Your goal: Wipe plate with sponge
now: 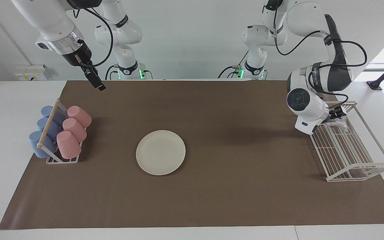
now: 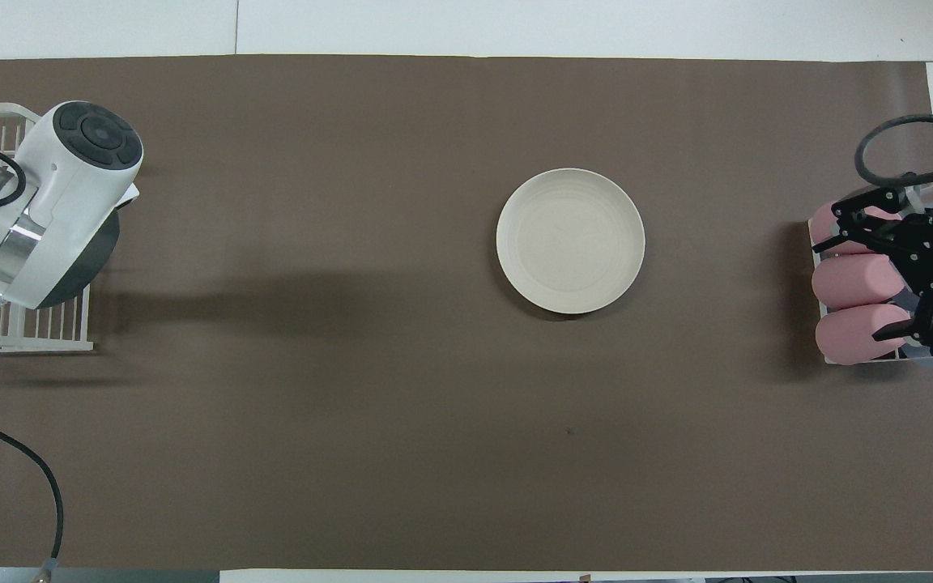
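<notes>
Reaching left hand (image 1: 336, 115) into wire rack (image 1: 352, 156) at sponge (image 1: 340, 124), grip unclear; right hand (image 2: 879, 275) open over cups (image 1: 73, 131); plate (image 1: 160, 152) mid-tabletop.

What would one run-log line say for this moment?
left gripper: down in wire rack at sponge | right gripper: jaws open, over the cups | plate: untouched on mat

Two high cameras, half a turn apart

Facing across toward the robots; looking steeply down from above their end; both well back, sharing brown mat (image 1: 212, 200), plate (image 1: 160, 152), both racks.
</notes>
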`<state>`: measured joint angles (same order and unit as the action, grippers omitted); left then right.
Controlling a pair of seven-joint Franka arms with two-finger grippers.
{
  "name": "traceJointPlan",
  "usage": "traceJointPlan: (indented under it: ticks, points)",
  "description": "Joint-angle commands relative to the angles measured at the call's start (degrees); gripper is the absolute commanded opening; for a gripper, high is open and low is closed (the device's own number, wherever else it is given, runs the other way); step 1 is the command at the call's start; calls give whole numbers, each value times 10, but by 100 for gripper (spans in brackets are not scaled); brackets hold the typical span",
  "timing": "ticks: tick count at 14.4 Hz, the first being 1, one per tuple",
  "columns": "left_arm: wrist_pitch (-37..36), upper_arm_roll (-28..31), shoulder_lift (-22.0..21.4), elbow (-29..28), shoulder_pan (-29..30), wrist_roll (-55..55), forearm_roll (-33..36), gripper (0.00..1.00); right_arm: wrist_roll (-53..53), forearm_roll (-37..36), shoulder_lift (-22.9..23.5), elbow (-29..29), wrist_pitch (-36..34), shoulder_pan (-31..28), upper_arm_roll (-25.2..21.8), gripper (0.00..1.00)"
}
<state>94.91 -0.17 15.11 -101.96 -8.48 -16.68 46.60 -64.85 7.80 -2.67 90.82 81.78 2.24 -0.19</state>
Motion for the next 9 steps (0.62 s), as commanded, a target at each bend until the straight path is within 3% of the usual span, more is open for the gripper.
traceJointPlan:
  ticks: [1,2,9]
  points:
    - [9,1,-6,-7,4,-6,11,13,1,6,-13,12,2,-1,6,100]
    - [9,1,-6,-6,5,-5,16,0,0,6,-14,14,0,-1,6,100]
    - [8,1,-6,6,7,-3,18,0,-69,7,-17,16,2,-1,12,100]
